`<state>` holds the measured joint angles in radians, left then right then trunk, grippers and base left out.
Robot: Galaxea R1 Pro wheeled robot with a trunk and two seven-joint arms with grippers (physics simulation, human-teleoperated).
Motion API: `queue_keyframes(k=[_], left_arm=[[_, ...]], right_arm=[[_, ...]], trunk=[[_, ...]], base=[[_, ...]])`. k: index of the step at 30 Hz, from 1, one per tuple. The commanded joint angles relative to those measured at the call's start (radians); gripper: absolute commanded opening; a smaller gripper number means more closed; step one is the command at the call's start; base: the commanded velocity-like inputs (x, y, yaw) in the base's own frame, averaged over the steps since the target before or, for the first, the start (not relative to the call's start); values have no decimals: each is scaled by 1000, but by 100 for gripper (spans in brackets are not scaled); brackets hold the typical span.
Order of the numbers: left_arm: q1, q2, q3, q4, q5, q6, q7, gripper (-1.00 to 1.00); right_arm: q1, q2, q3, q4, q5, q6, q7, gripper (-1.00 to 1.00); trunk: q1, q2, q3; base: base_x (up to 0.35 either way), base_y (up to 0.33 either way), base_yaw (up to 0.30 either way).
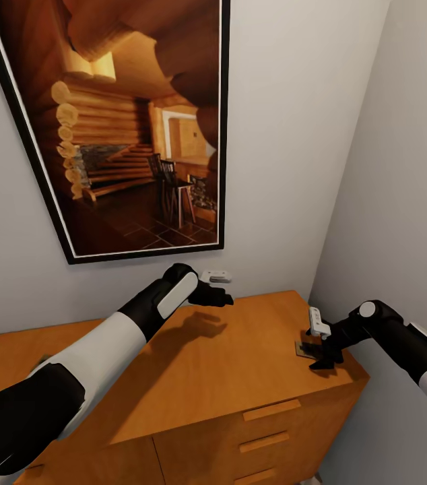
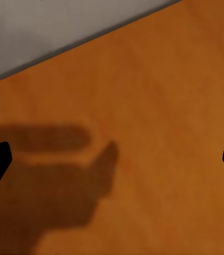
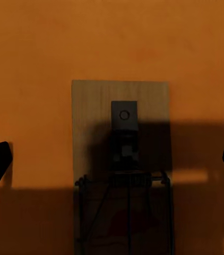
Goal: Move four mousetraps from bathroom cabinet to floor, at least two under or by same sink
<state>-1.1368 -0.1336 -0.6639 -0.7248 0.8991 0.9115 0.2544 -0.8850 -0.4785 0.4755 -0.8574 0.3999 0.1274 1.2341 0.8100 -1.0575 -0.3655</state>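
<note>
Mousetrap [image 3: 120,159], one I can count, lies flat near the cabinet's [image 1: 240,377] right edge, its lower half lost in shadow; my right gripper [image 1: 321,356] hangs spread wide above it, left gripper [image 1: 217,296] also wide

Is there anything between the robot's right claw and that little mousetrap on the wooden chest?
Nothing visible. The right gripper hangs open directly over the mousetrap, which lies flat on the cabinet top with bare wood around it.
</note>
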Motion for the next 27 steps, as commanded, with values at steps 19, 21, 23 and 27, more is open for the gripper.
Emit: queue_keyframes(k=[19, 21, 23, 27], left_arm=[[-1, 0, -3, 1, 11, 1, 9, 100], [-1, 0, -3, 1, 11, 1, 9, 100], [-1, 0, -3, 1, 11, 1, 9, 100], [-1, 0, -3, 0, 11, 1, 9, 100]], right_arm=[[17, 0, 3, -2, 0, 11, 1, 100], [17, 0, 3, -2, 0, 11, 1, 100], [17, 0, 3, -2, 0, 11, 1, 100], [17, 0, 3, -2, 0, 11, 1, 100]], trunk=[[16, -29, -14], [16, -29, -14], [16, -29, -14], [16, -29, -14]], base=[[0, 0, 0], [0, 0, 0], [0, 0, 0], [0, 0, 0]])
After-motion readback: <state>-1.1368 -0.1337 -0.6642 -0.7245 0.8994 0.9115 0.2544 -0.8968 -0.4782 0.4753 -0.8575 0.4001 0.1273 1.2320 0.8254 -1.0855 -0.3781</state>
